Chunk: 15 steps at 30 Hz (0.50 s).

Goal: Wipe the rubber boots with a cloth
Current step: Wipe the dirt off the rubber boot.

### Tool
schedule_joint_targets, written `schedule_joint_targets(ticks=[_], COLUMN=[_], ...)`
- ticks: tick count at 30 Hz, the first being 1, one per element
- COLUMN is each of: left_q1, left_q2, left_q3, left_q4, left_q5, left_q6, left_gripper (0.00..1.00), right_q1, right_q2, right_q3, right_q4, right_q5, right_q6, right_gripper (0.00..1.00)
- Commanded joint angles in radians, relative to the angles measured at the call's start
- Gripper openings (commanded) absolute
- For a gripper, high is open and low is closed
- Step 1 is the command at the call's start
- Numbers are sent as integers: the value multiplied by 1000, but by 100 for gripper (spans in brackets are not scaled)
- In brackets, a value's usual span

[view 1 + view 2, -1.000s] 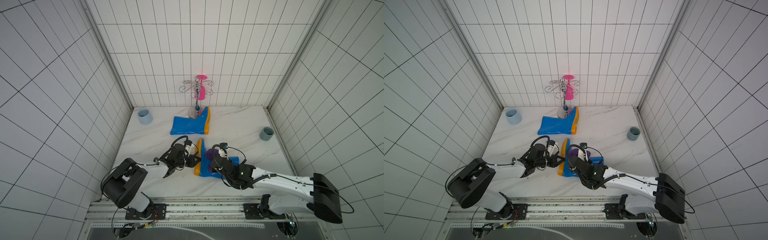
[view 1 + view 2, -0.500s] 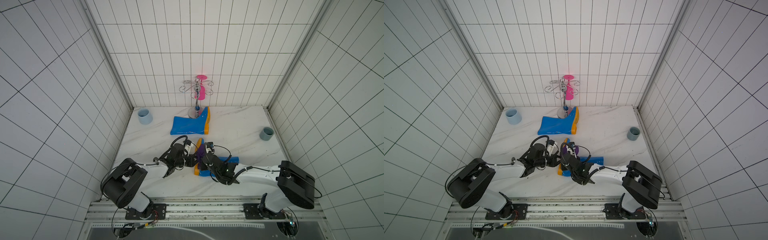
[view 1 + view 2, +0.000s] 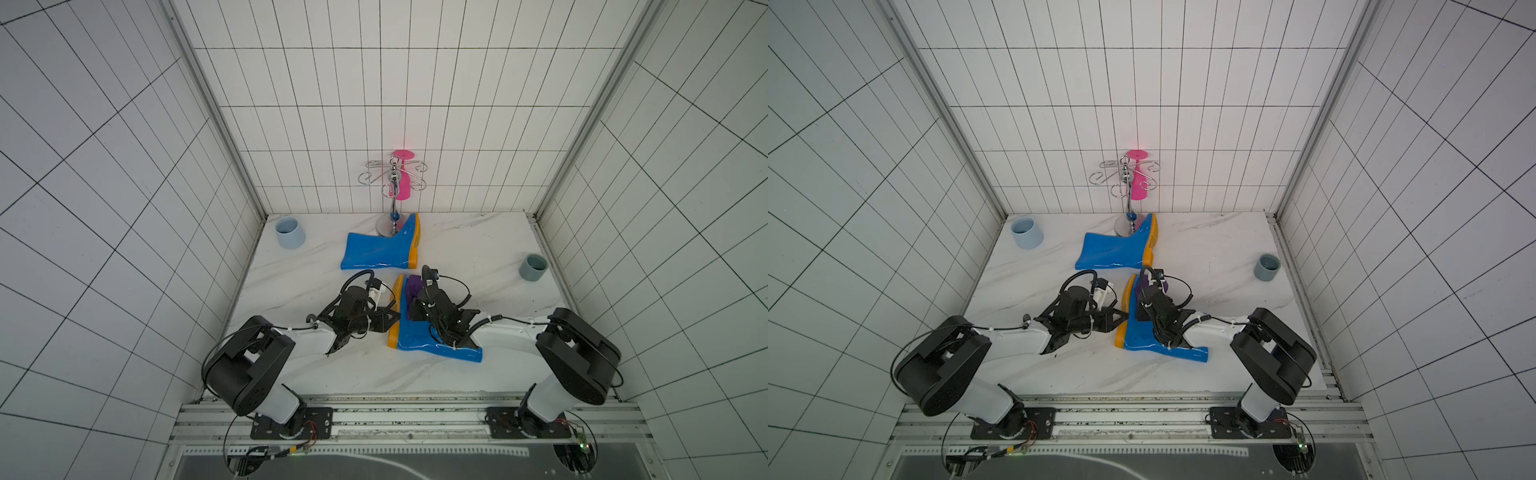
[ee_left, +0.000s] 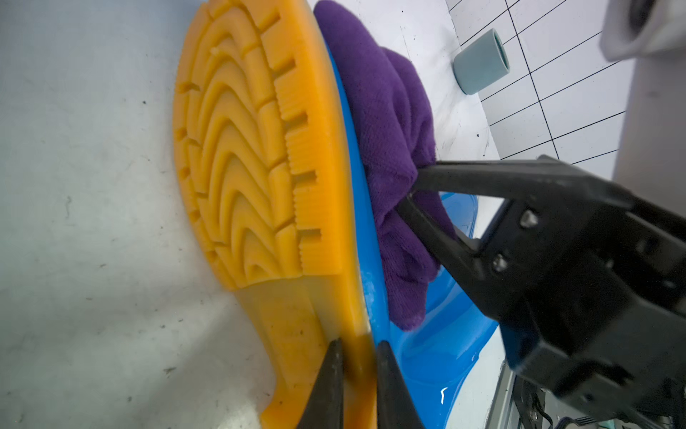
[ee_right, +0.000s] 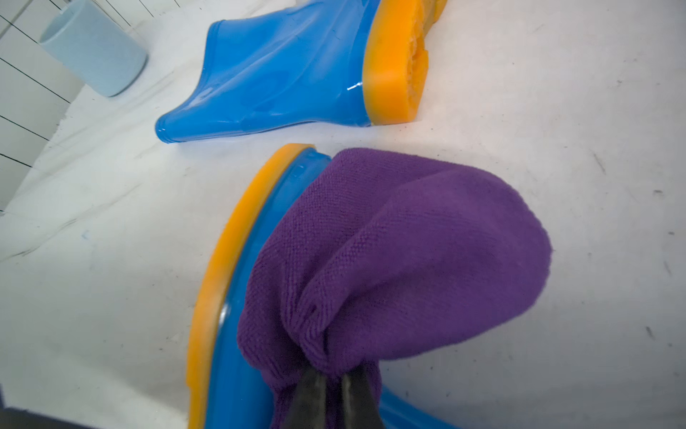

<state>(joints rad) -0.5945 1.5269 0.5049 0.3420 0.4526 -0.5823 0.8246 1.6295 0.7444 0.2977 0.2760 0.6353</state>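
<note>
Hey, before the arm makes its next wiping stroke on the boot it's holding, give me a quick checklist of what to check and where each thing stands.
1. Grip on the cloth: ok, the right gripper is shut on a bunched fold.
2. Hold on the near boot: ok, the left gripper pinches its orange sole edge.
3. Contact of the cloth with the near boot: ok, it lies on the blue foot by the toe.
4. The far boot out of the stroke's path: ok, it lies apart.
5. The grey cup clear: ok, off to the side.
6. Dirt left on the near boot: cannot tell.
</note>
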Motion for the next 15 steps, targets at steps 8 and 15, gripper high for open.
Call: schedule_joint_targets(ticks=[8,15], left_q1=[-4,-4], left_q2=[86,88], left_q3=[-69,-69], left_q4=[-302,-302], left_q5=[-101,-100], left_q6=[18,19], left_gripper=[14,14], right_q1=[-68,-87], right_q2=[95,63], right_q3=[197,244], right_q4=[33,50], right_q5=[-68,-78], right_q6=[-109,-120], right_gripper=[0,0])
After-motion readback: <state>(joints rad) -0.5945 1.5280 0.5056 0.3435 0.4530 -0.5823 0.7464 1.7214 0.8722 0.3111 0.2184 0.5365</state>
